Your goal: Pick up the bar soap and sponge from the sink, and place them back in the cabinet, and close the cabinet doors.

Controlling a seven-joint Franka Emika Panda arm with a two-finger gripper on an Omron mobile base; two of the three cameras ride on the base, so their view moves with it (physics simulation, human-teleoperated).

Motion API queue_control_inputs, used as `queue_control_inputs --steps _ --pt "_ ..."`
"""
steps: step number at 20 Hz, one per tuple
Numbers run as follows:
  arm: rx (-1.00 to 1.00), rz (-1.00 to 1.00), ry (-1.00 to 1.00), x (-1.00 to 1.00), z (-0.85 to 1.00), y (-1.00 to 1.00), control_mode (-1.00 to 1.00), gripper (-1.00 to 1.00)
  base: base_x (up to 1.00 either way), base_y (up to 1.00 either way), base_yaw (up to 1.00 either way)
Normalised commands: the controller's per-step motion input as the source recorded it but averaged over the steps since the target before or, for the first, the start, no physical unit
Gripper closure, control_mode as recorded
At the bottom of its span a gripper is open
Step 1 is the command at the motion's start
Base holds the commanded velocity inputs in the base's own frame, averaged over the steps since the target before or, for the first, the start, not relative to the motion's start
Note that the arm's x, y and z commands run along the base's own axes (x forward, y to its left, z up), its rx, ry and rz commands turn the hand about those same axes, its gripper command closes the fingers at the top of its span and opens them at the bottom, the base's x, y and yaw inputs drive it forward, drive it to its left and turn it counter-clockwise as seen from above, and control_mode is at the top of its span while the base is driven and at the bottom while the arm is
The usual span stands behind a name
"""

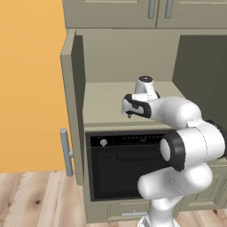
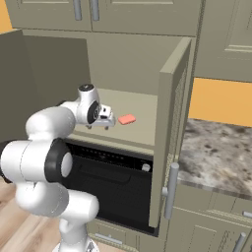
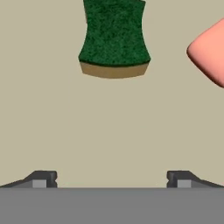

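My gripper (image 3: 111, 178) is open and holds nothing, just above the beige shelf (image 1: 104, 104) of the cabinet. The green-and-yellow sponge (image 3: 113, 37) lies flat on the shelf ahead of the fingertips (image 3: 43, 177), clear of them. The salmon-pink bar soap (image 3: 210, 52) lies to its right; in the right base view the bar soap (image 2: 127, 119) rests just beyond the gripper (image 2: 106, 121). Both cabinet doors stand wide open: the left door (image 1: 73, 111) and the right door (image 2: 170, 138). The sink is out of view.
A black-fronted oven (image 1: 124, 164) sits under the shelf. Shorter doors with paired steel handles (image 1: 159, 9) hang above the cabinet. A speckled stone counter (image 2: 216, 152) runs to the right of the open right door. My arm's elbow (image 1: 195, 146) stands in front of the oven.
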Motion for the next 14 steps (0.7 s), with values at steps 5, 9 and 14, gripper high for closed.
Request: queue_control_inputs --steps 5,9,14 --pt "0.00 0.00 0.00 -0.24 0.04 0.00 -1.00 -1.00 0.00 0.00 0.00" --pt "0.00 0.00 0.00 -0.22 0.09 0.00 -1.00 -1.00 0.00 0.00 0.00" --pt "0.00 0.00 0.00 -0.19 0.06 -0.01 -1.00 -1.00 0.00 0.00 0.00"
